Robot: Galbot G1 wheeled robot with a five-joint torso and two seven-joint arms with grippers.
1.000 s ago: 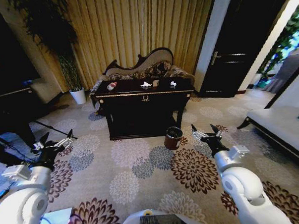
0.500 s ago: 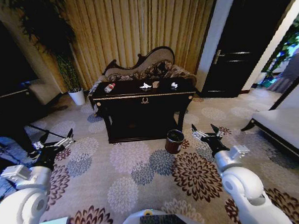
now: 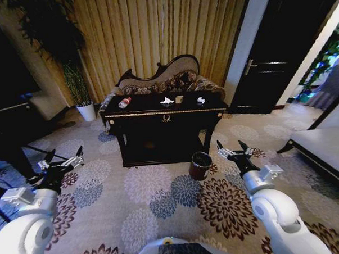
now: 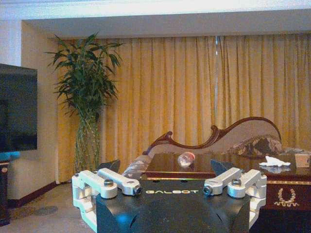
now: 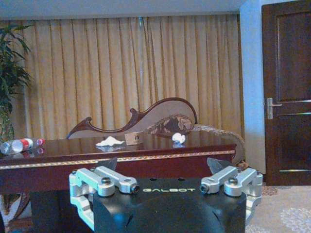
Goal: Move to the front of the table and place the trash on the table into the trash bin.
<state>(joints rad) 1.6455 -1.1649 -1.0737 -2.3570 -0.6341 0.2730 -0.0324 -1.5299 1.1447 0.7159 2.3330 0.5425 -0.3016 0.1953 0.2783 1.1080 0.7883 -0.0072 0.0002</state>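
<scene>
1. The table [image 3: 165, 113], black with gold trim, stands ahead of the robot across the flowered carpet [image 3: 161, 195], in front of the carved sofa [image 3: 162, 79] and the gold curtains [image 3: 154, 32].
2. On its top lie the trash items: a clear bottle [image 3: 124, 102] with a red cap on its side near the left end, a white crumpled tissue [image 3: 166, 100] at the middle, a small tan piece [image 3: 179, 99] just beside it, and a second white tissue [image 3: 200, 100] toward the right end.
3. The trash bin [image 3: 200, 165] stands on the carpet by the table's front right leg, well apart from both arms.
4. The left gripper [image 3: 63, 163] is held level at the left, higher than the table top, fingers spread wide, holding and touching nothing.
5. The right gripper [image 3: 234, 151] is held level at the right, higher than the table top, near the bin but apart from it, fingers equally wide apart and empty.
6. A potted plant [image 3: 77, 80] in a white pot stands left of the sofa; a dark door [image 3: 273, 60] is at the right.
7. Compared with a second ago, the whole head view has shifted: table and bin sit slightly farther right and lower, so the camera has moved. The trash lies as before, and both grippers stay open in the same pose.
</scene>
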